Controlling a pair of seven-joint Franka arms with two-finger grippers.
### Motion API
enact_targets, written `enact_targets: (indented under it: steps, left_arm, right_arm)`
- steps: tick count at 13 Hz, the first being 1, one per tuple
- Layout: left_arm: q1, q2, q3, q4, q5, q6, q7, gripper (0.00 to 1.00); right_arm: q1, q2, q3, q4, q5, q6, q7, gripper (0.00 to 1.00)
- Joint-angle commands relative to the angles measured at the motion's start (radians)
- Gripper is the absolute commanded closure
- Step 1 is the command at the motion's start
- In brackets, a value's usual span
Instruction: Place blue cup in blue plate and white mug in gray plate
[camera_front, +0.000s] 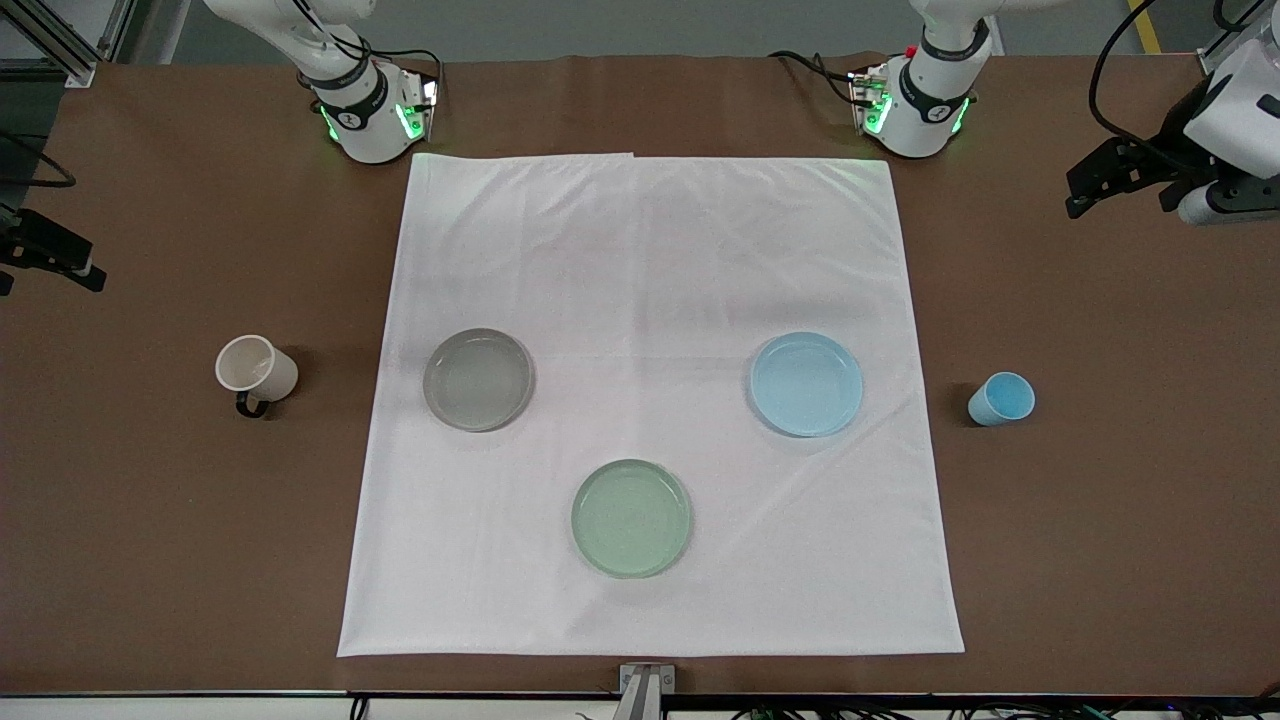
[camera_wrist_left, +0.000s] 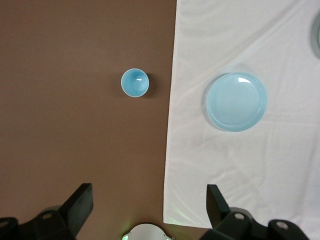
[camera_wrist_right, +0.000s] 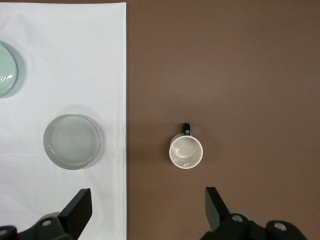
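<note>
Front view: the table is seen from above, with a white cloth (camera_front: 650, 400) spread in the middle.
White mug (camera_front: 256, 372): it is placed upright on the bare brown table (camera_front: 150, 520) toward the right arm's end, well apart from the cloth; its black handle is turned toward the front camera.
Gray plate (camera_front: 478, 379): it is laid on the cloth, beside the mug, so only a short carry is probably needed.
Green plate (camera_front: 631, 518): it is laid nearer to the front camera than the other two plates; no use for it is named in the task.
Blue plate (camera_front: 806, 384): it is laid on the cloth toward the left arm's end.
Blue cup (camera_front: 1001, 399): it stands upright on the bare table, near the blue plate.
Right gripper (camera_wrist_right: 147, 212): it is held high over the table beside the mug, fingers spread wide, nothing gripped.
Left gripper (camera_wrist_left: 150, 210): it is held high over the table near the cup, also wide and empty.
Hidden: in both wrist views the fingers are cut off by the picture edge; the arms are only partly seen in the front view.
Progress: nothing is judged as placed yet.
</note>
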Motion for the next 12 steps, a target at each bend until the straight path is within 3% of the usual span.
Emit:
enact_targets:
  steps: [1, 7, 9, 11, 12]
  left_arm:
    - [0.004, -0.001, -0.004, 0.009, -0.005, -0.002, 0.022, 0.00]
    - [0.022, 0.069, 0.007, 0.063, -0.004, -0.002, 0.058, 0.00]
    - [0.081, 0.121, 0.005, 0.048, -0.002, 0.001, 0.069, 0.00]
    - [0.113, 0.141, 0.005, -0.030, -0.002, 0.088, 0.069, 0.00]
    - [0.146, 0.138, 0.005, -0.114, 0.000, 0.180, 0.071, 0.00]
  right_arm:
    - [-0.006, 0.006, 0.003, 0.018, -0.009, -0.015, 0.017, 0.00]
    - [-0.009, 0.006, 0.001, 0.018, -0.009, -0.015, 0.017, 0.00]
    - [-0.012, 0.009, 0.001, 0.018, -0.009, -0.015, 0.023, 0.00]
    - [-0.012, 0.021, 0.001, 0.017, -0.009, -0.015, 0.026, 0.00]
    - [-0.010, 0.033, 0.001, 0.017, -0.008, -0.015, 0.026, 0.00]
